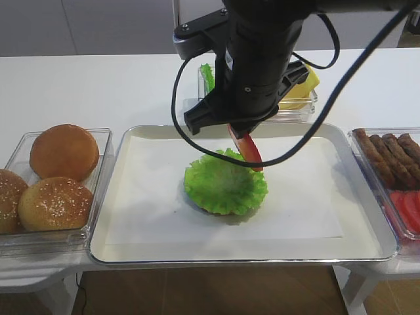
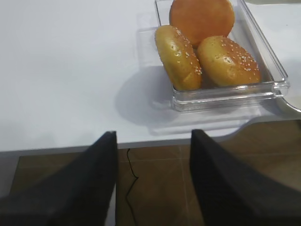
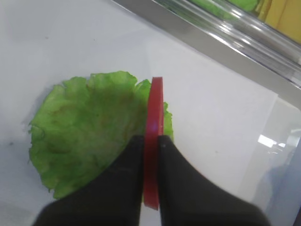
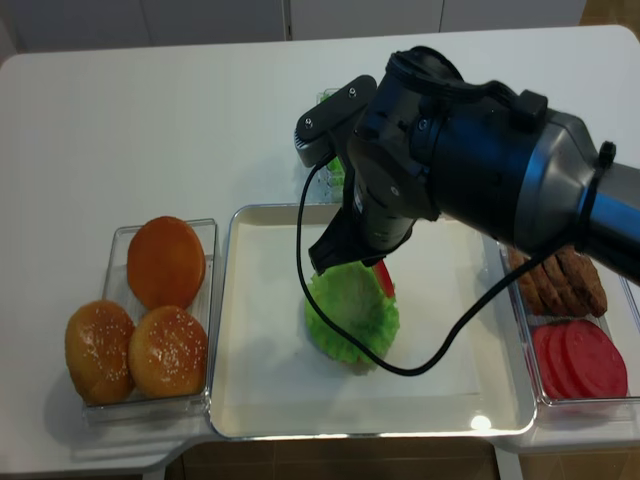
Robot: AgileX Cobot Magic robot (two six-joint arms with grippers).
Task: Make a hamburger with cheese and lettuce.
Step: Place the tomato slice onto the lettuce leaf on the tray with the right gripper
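Green lettuce (image 3: 89, 136) under right pincer (image 3: 151, 146), gripping tomato slice (image 3: 153, 122)

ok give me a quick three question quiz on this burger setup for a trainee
1. True or false: the right tool is shut on a red tomato slice held on edge.
2. What lies on the tray under that slice? A) sesame bun B) lettuce C) cheese
3. How many buns sit in the left container?

Key: 1 true; 2 B; 3 three.
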